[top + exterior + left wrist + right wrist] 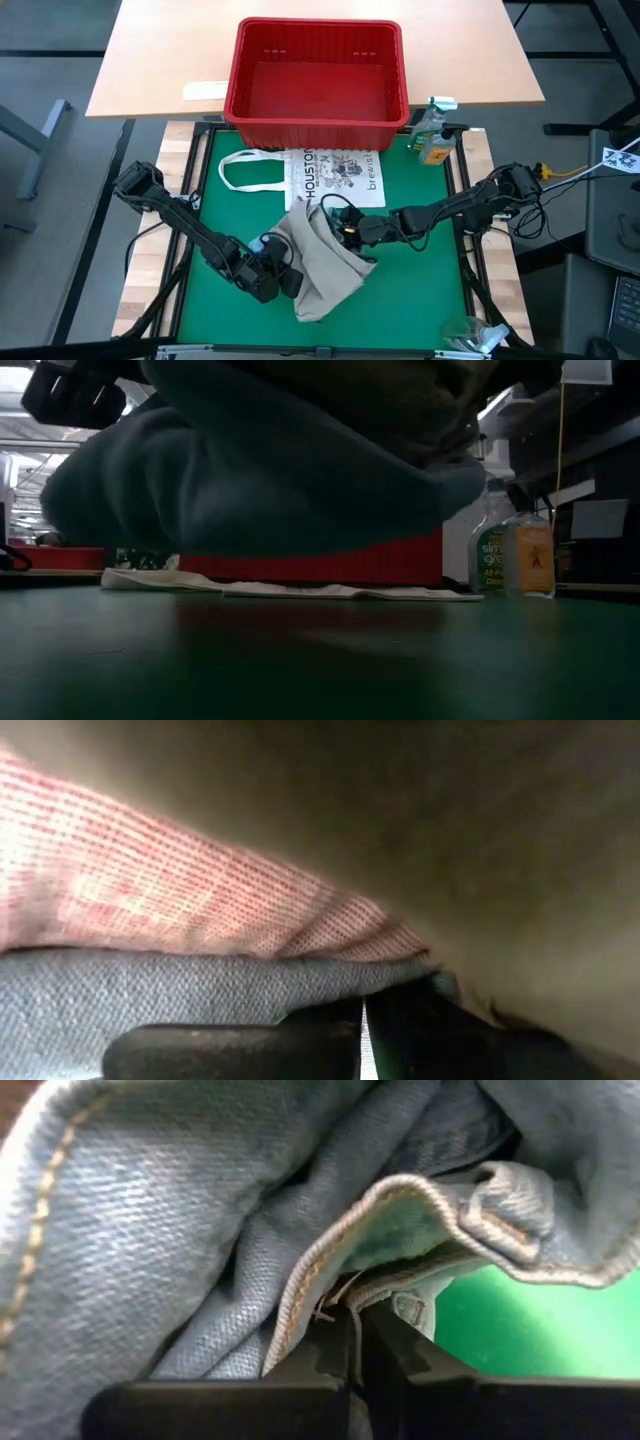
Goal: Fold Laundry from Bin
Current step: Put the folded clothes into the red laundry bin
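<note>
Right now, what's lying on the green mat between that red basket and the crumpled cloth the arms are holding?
In the high view, the flat white HOUSTON tote bag lies between the red basket and the cloth.

Two dark, near-black jointed arms: slim tubular links between bulkier rounded joint housings. Black cables looping along the right arm (450, 208), with a yellow connector at its base. Left arm (180, 215) equally black, thickest at the wrist. Matte black, flat-edged fingers (250, 1405) on each gripper, a thin seam between them.
</note>
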Controlling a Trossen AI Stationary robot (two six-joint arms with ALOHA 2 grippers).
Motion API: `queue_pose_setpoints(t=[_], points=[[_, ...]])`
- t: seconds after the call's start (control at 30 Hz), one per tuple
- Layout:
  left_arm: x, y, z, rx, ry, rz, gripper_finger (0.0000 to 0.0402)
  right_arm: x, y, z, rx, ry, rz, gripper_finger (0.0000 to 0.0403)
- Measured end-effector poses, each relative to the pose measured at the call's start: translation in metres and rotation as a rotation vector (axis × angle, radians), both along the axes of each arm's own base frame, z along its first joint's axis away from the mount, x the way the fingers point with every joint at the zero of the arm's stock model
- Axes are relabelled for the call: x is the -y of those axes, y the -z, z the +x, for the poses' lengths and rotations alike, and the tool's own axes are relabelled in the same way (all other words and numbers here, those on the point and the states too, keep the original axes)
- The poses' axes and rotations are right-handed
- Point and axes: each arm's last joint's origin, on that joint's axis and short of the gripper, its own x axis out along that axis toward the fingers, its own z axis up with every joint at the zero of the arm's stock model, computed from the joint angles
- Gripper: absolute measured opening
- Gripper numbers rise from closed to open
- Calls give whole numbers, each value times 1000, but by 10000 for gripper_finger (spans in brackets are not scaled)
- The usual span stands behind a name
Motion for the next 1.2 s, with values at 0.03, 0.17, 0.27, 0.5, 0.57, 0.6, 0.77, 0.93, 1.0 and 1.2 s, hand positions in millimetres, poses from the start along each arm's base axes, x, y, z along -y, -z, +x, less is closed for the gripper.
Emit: queue_pose_setpoints(t=[0.03, 0.17, 0.27, 0.5, 0.57, 0.6, 0.77, 0.93, 1.0, 1.2], points=[[-2, -2, -1, 1, -4, -1, 0, 2, -2, 0, 4, 4, 0, 12], [-10, -11, -2, 23, -22, 21, 0, 14, -13, -2, 22, 26, 5, 12], [-18, -19, -2, 43, -32, 42, 0, 23, -20, -3, 42, 48, 7, 12], [-46, -39, -1, 74, -37, 95, 0, 43, -35, -7, 75, 90, -5, 12], [-55, -44, -1, 85, -45, 102, 0, 50, -39, -8, 88, 108, -2, 12], [-60, -47, -1, 91, -48, 109, 0, 54, -41, -8, 92, 115, 1, 12], [-84, -56, 1, 99, -75, 137, 0, 73, -48, -10, 111, 148, 13, 12], [-108, -63, 7, 83, -61, 149, 0, 92, -53, -11, 128, 190, 18, 12], [-117, -67, 10, 78, -59, 167, 0, 99, -56, -10, 134, 199, 14, 12], [-144, -76, 15, 77, -54, 167, 0, 118, -75, -6, 185, 221, -28, 12]])
